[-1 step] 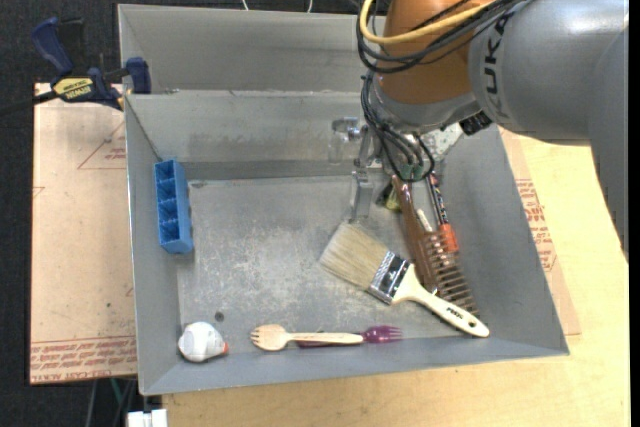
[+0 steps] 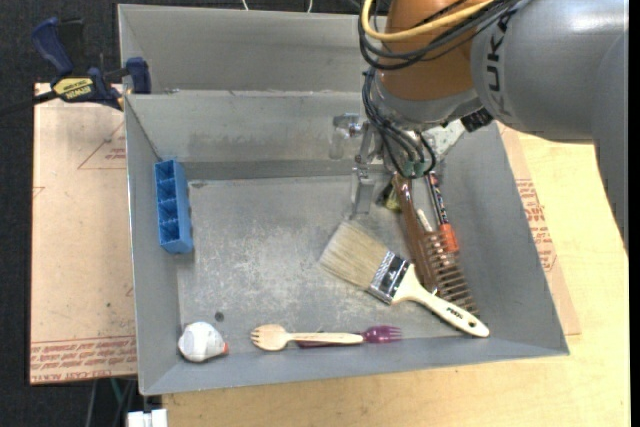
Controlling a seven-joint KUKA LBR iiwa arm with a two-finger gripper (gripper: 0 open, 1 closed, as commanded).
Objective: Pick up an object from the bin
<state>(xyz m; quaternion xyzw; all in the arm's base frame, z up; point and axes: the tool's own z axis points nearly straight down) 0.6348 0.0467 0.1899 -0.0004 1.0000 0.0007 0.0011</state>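
Note:
My gripper (image 2: 373,204) hangs under the orange dome at the back right of the bin floor, open, with nothing between its fingers. Just in front of it lies a paintbrush (image 2: 388,277) with pale bristles, a metal band and a cream handle pointing to the front right; the bristle end is a little below the fingertips. A brown comb (image 2: 436,258) with an orange-red-ended tool beside it lies lengthwise to the right of the gripper, its upper end tucked under the cables.
A wooden spork overlapping a purple fork (image 2: 322,337) lies along the front wall. A white ball (image 2: 202,342) sits in the front left corner. A blue compartment tray (image 2: 172,206) leans on the left wall.

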